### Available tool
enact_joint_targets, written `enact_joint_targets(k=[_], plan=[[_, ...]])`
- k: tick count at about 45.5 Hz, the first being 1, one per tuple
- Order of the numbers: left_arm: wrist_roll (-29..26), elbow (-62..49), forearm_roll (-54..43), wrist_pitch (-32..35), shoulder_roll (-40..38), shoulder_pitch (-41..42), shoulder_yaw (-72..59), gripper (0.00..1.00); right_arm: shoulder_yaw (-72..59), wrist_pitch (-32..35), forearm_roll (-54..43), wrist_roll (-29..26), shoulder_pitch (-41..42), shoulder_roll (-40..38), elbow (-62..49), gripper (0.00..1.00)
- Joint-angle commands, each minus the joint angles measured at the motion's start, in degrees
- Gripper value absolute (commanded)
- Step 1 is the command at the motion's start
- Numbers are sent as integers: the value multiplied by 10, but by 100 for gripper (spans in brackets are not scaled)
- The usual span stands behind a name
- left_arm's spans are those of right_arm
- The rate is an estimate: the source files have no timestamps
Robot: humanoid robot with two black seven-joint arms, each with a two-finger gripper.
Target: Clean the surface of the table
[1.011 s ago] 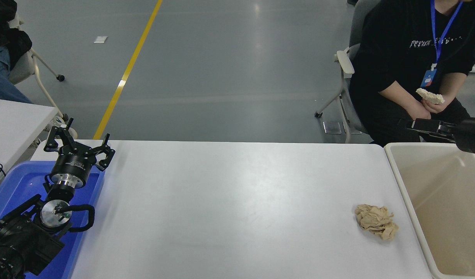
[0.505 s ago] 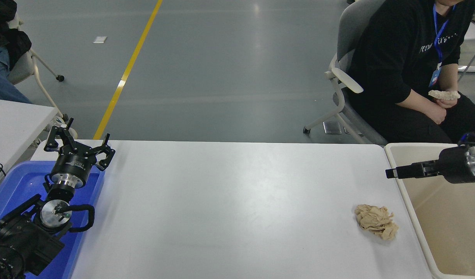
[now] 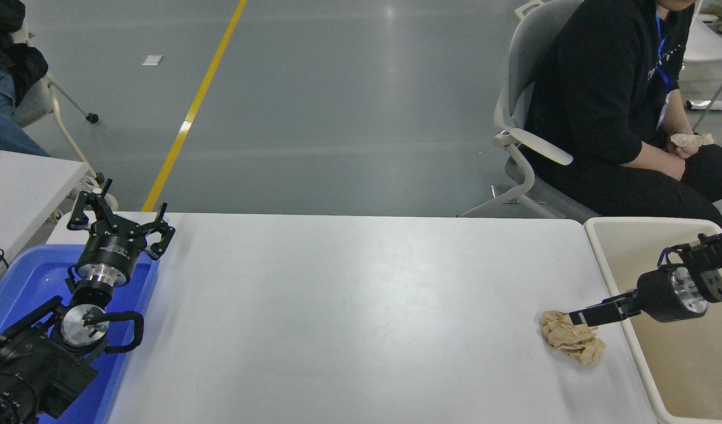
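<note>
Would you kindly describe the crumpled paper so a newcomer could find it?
Start at the white table surface and look toward its right end, beside the beige bin. The crumpled tan paper wad lies there, at the right gripper; nothing else lies loose on the table.

The left black arm lies parked at the tabletop's near left corner, its forearm angled away from the camera toward the far edge. Its black left end effector [image 3: 121, 219] points at the far left corner with its fingers [image 3: 158, 231] spread wide apart. The right black arm enters over the tabletop's right edge, its silver-faced wrist tilted down and inward. The black right end effector [image 3: 576, 318] reaches low toward the near right part of the tabletop; whether its fingers are parted cannot be made out.
</note>
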Motion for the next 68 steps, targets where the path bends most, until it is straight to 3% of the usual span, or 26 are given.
enact_joint_targets(k=[1, 10, 23, 50, 58, 65, 68], plan=[[0, 0, 0, 0, 0, 0, 0, 100, 3, -39, 1, -1, -37, 27, -31, 98], [0, 0, 0, 0, 0, 0, 0, 100, 7, -57, 1, 1, -56, 47, -23, 98], [0, 0, 0, 0, 0, 0, 0, 100, 33, -140, 2, 0, -93, 49, -35, 98], [0, -1, 0, 0, 0, 0, 0, 100, 33, -192, 34, 0, -167, 97, -136, 95], [0, -1, 0, 0, 0, 0, 0, 100, 33, -192, 34, 2, -170, 106, -153, 72], [0, 0, 0, 0, 0, 0, 0, 100, 26, -192, 34, 3, -170, 106, -157, 25], [0, 0, 0, 0, 0, 0, 0, 100, 26, -192, 34, 3, -170, 106, -162, 13]])
